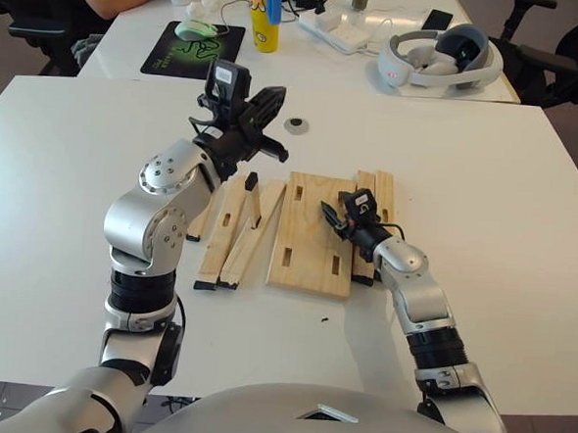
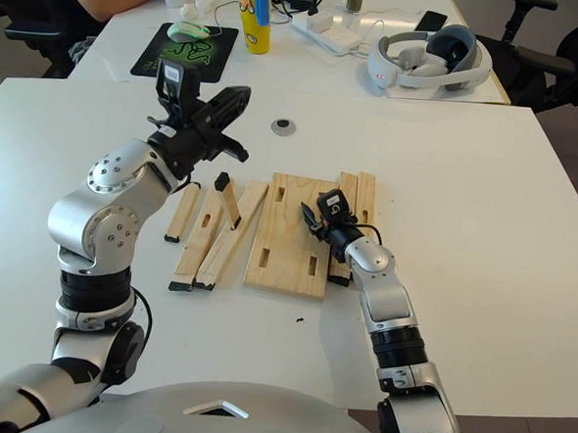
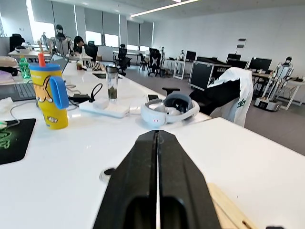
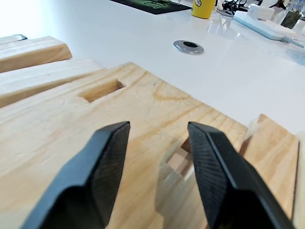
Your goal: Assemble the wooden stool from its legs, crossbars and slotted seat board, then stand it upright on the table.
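Left gripper: we find it raised above the white table, on the far side of the loose wooden pieces. Its fingers are pressed together and nothing is between them.
Loose wooden pieces: several long legs and crossbars lie side by side on the table, just left of the seat board. Some show slots and some have black ends. One with a black end lies at a slant among them.
Seat board: it lies flat near the middle of the table, with rectangular slots cut in it. The stool is not assembled.
Right gripper: it hangs low over the right part of the seat board, by one slot. Its fingers stand well apart and grasp nothing. We cannot tell whether they touch the wood.
Right-hand pieces: further wooden strips lie against the board's right edge, and the arm partly hides them.
Grommet: it is set in the table, beyond the board.
Headset: it rests on the far desk, to the right.
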### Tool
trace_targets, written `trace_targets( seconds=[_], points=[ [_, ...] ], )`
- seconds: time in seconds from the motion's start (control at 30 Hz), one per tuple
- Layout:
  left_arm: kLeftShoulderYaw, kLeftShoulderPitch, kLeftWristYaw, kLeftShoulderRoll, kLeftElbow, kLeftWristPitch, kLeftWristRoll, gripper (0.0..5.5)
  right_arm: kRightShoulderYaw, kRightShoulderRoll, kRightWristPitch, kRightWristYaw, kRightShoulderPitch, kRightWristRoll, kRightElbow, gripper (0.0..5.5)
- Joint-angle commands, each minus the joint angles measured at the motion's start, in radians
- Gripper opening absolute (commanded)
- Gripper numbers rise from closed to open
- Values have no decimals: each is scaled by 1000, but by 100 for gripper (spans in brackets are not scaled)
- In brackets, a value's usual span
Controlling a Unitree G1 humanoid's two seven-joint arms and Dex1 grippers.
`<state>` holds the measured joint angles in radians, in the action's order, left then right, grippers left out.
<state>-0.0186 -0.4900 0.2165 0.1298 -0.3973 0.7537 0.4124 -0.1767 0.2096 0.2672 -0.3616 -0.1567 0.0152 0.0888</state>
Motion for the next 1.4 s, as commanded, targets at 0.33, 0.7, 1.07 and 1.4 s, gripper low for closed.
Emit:
trace_targets(
  seconds=[0.33, 0.7, 1.07, 1.4],
  points=[
    [168, 175, 18, 64, 138, 108, -74, 2, -38, 15, 50, -26, 14, -25, 38, 225],
    [115, 129, -11, 35, 162, 20, -105, 2, -49, 18, 44, -34, 4, -22, 53, 225],
    [22, -61, -84, -17, -23, -66, -91, 2, -45, 13, 37, -25, 10, -21, 55, 225],
    [215, 252, -2, 96, 147, 132, -137, 2, -55, 18, 50, -36, 18, -21, 34, 225]
  ],
)
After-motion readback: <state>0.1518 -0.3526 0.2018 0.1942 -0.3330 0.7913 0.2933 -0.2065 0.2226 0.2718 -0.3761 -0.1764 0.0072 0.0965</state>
